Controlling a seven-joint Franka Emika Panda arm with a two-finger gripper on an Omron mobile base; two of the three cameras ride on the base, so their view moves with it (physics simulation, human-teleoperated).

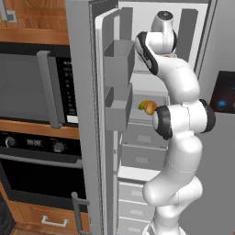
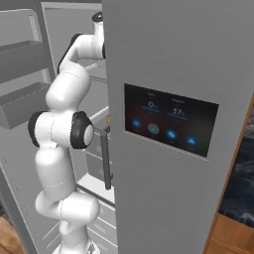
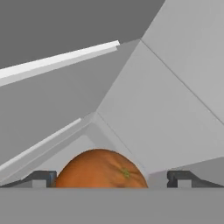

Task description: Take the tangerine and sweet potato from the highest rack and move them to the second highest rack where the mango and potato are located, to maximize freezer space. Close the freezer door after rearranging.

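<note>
Orange tangerine point(image 3: 101, 169) sits between the wide-apart claw point(image 3: 109, 178) tips, lined up for a grab.

One tangerine point(image 3: 101, 169), one mango point(image 1: 148, 107) — two door bins point(image 1: 118, 62).

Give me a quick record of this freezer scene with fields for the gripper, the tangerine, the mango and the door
gripper: open, finger tips either side of the tangerine
tangerine: close between the finger tips, not gripped
mango: on the second highest rack, partly behind the potato
freezer door: swung open, two grey bins on its inner side
arm: reaching up into the freezer
</note>
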